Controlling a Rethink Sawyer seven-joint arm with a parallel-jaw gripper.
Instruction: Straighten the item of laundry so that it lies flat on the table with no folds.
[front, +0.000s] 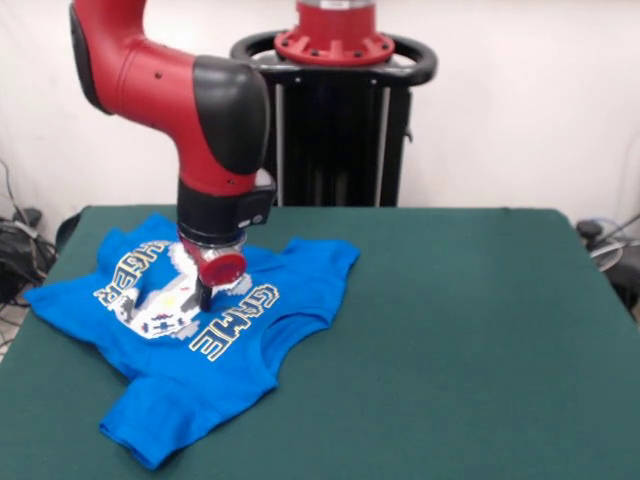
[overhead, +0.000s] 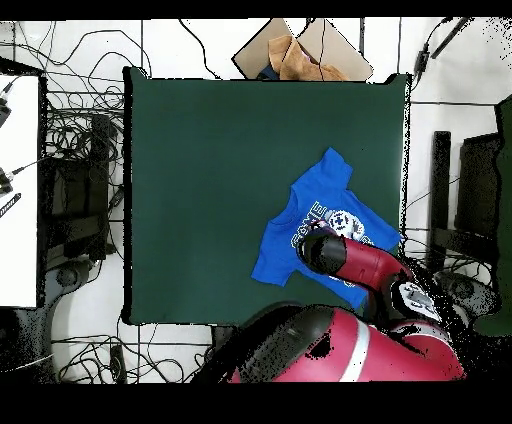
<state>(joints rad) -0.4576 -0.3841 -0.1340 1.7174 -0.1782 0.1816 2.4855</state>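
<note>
You're looking at the shirt (front: 215, 345) lying print-up on the table (front: 480, 330), on the left half in the front view and close to the robot's side. In the overhead view it sits toward the right edge of the table (overhead: 200, 170), near the bottom, with one sleeve pointing up the picture.

The gripper (front: 203, 295) is down on the shirt, right at the white controller print between the two words of the lettering. You can make out one dark fingertip (front: 204, 297) pressed to the cloth below the red wrist cap, but how far apart the fingers stand cannot be told from either view (the wrist covers them from above, and the front view shows only that one tip).

The shirt is not flat. In the front view its near corner is a sleeve lying spread out, and the cloth around the print is rumpled, with a curved crease running beside the lettering. A hem corner reaches toward the table's left edge; the right sleeve lies spread, pointing at the table's middle.

From overhead, the arm (overhead: 350, 262) crosses the lower right part of the shirt (overhead: 300, 235) and hides it.
</note>
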